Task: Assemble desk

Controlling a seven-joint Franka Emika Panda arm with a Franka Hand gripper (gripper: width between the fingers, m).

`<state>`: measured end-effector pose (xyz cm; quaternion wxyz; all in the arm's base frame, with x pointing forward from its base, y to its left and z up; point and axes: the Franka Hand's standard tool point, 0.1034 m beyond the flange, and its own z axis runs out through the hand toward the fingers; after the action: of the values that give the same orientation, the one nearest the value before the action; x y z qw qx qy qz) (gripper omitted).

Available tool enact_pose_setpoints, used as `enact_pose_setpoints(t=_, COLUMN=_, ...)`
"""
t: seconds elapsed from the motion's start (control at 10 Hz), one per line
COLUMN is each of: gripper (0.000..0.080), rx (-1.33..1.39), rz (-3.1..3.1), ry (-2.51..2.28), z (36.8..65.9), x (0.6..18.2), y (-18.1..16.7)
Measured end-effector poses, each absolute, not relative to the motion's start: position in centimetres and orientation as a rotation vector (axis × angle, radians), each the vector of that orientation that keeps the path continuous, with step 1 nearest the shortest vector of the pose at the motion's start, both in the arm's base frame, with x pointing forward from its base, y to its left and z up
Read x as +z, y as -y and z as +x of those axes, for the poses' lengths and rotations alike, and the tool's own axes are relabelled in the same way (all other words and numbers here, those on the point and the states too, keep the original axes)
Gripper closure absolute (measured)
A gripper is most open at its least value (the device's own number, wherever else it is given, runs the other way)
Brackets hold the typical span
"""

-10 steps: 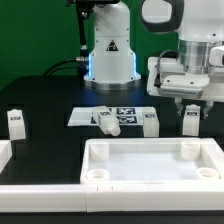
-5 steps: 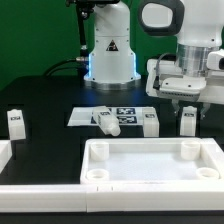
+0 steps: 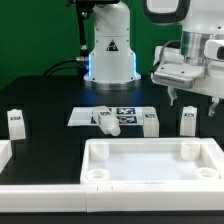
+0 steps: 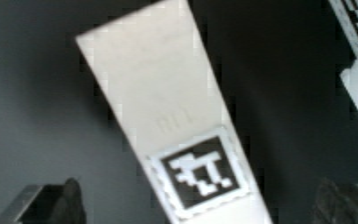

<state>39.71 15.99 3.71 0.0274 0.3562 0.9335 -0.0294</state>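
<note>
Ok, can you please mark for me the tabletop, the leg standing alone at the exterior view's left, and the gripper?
tabletop (image 3: 140, 144), exterior view, on its back rim.
leg at the left (image 3: 15, 122), exterior view, on the middle of its front face.
gripper (image 3: 192, 101), exterior view, midway between its fingertips.

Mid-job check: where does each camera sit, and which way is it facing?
Exterior view: off the arm, facing the robot base across the tabletop; base, arm and gripper show.
Wrist view: on the wrist, looking down on a tagged leg on the black table; only the fingertips show.
Shared: the open gripper and probably that leg, standing below it.
</note>
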Motion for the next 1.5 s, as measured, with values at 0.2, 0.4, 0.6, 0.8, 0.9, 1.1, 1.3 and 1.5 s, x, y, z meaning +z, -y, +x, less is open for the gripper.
enact_pose_setpoints(t=0.2, gripper=0.0151, rx=-0.066, rz=1.627, ry=-2.568, z=41.9, x=5.2, y=-16.5)
enact_pose_setpoints(t=0.4, gripper=0.0151, rx=-0.086, rz=1.888, ry=-2.370, z=41.9, x=5.1, y=-16.7)
enact_pose_setpoints(t=0.6, gripper=0.0151, rx=-0.079, rz=1.988, ry=-2.294, z=41.8, x=5.1, y=-16.7)
enact_pose_setpoints(t=0.8, gripper=0.0151, rx=-0.068, rz=2.144, ry=-2.151, z=41.8, x=5.1, y=-16.7)
enact_pose_setpoints(t=0.9, gripper=0.0151, rx=-0.063, rz=2.224, ry=-2.072, z=41.8, x=5.1, y=-16.7)
enact_pose_setpoints(t=1.1, gripper=0.0151, rx=0.006, rz=2.591, ry=-1.629, z=41.7, x=5.1, y=-16.7)
enact_pose_setpoints(t=1.3, gripper=0.0151, rx=0.008, rz=2.821, ry=-1.288, z=42.1, x=5.1, y=-16.2)
enact_pose_setpoints(t=1.5, gripper=0.0151, rx=0.046, rz=2.904, ry=-1.142, z=42.2, x=5.1, y=-16.3)
